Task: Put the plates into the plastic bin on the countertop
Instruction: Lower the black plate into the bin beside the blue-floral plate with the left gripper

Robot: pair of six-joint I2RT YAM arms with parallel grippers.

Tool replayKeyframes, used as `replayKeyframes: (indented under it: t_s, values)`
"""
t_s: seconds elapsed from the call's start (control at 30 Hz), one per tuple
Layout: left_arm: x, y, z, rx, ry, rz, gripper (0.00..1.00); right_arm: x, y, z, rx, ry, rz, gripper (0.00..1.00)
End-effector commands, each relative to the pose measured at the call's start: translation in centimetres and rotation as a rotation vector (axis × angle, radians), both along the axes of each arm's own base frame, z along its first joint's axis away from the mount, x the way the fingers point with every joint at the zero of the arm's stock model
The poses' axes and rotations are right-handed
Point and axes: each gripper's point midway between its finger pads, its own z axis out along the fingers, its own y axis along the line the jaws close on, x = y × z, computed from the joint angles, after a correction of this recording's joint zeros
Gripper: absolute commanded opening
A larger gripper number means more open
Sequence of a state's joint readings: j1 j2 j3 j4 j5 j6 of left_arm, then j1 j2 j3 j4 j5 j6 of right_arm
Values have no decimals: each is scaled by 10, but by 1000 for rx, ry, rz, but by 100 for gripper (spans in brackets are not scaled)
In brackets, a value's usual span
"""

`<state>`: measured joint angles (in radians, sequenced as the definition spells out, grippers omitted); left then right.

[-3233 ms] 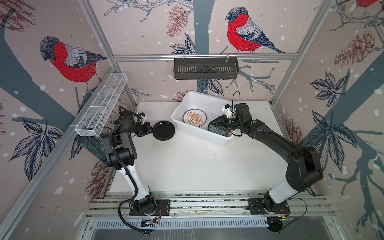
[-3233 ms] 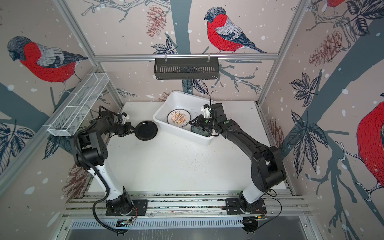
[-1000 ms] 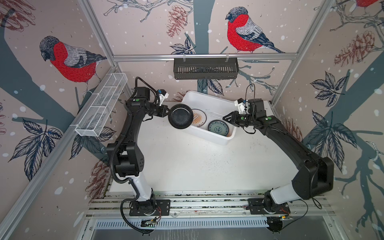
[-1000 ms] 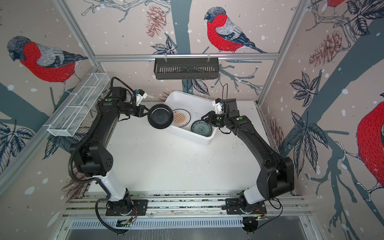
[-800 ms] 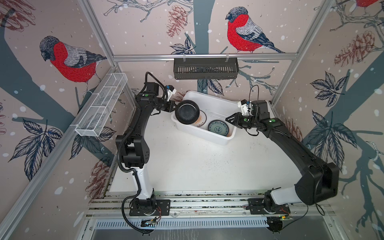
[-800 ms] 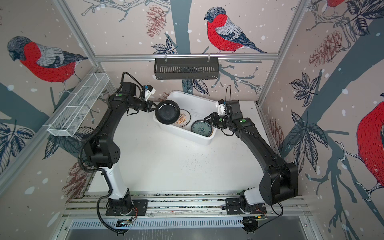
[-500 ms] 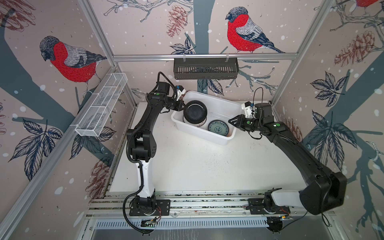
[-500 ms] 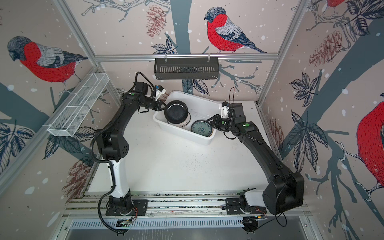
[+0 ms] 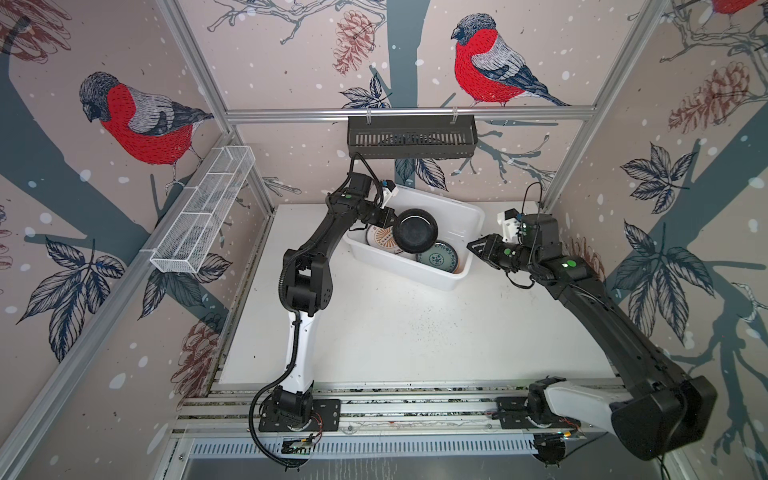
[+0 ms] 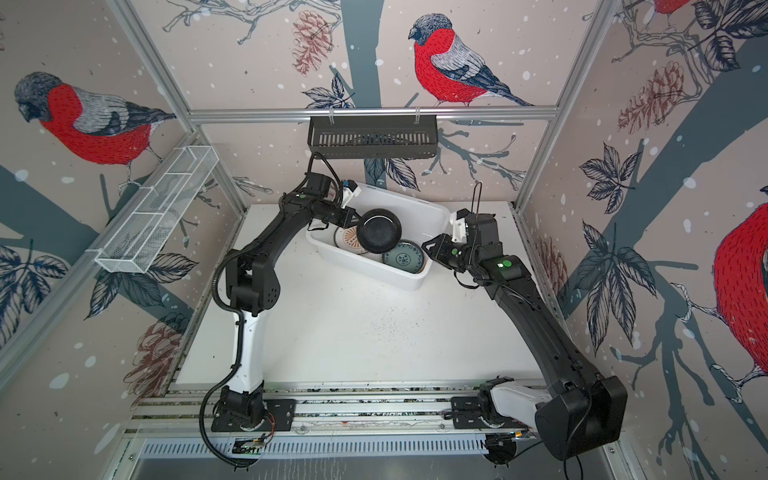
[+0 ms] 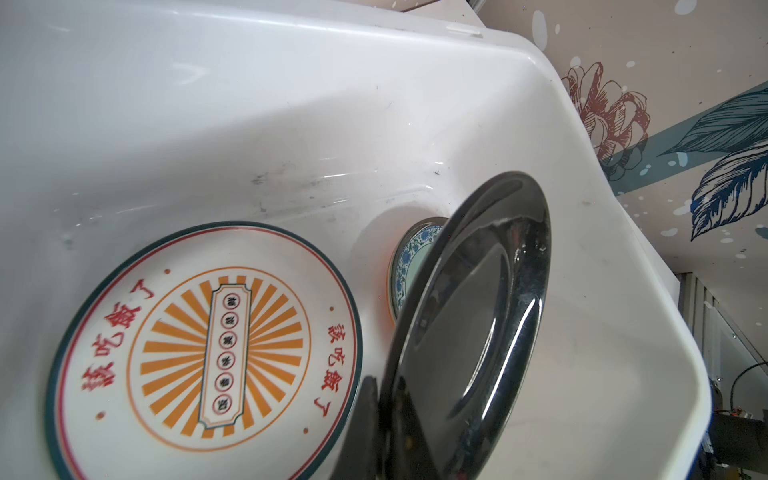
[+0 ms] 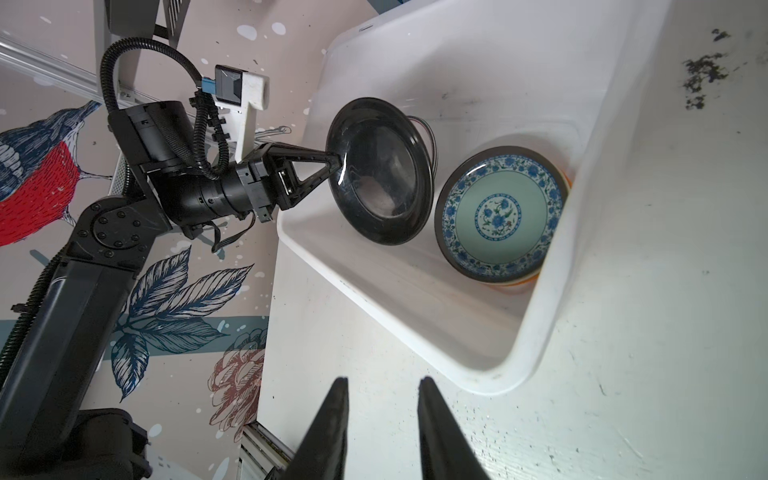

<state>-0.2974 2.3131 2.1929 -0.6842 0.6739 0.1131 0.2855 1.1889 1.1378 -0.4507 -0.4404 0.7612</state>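
Left end effector gripping black plate, bin holding perhaps three plates

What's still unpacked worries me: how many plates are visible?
4: black plate in left gripper above the bin; sunburst plate and teal plate inside; orange plate beneath the teal. More may hide.

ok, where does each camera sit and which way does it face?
Both top views: overhead, looking down on the countertop; both arms show whole.
Left wrist: just above the plastic bin, looking into it past the black plate; own fingers pinch that plate.
Right wrist: beside the bin, facing into it; own open fingers, plus the left gripper.
Shared: both wrist views show the black plate and teal plate.
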Motion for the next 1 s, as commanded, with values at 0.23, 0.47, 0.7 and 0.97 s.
replayKeyframes:
  t_s: [0.23,0.47,0.7,0.97]
  values:
    - [10,-55,-26,-45,-17,-38,0,-14,-13,-6,3,36,-71,31]
    - [6,-68,-50,-31,15,-54,0,-16,-15,-12,-3,52,-75,31]
    - [4,-71,-64,-27,46,-60,0,-11,-13,-18,3,65,-65,31]
    - [-3,-82,-72,-29,63,-90,0,-4,-10,-21,6,70,-51,31]
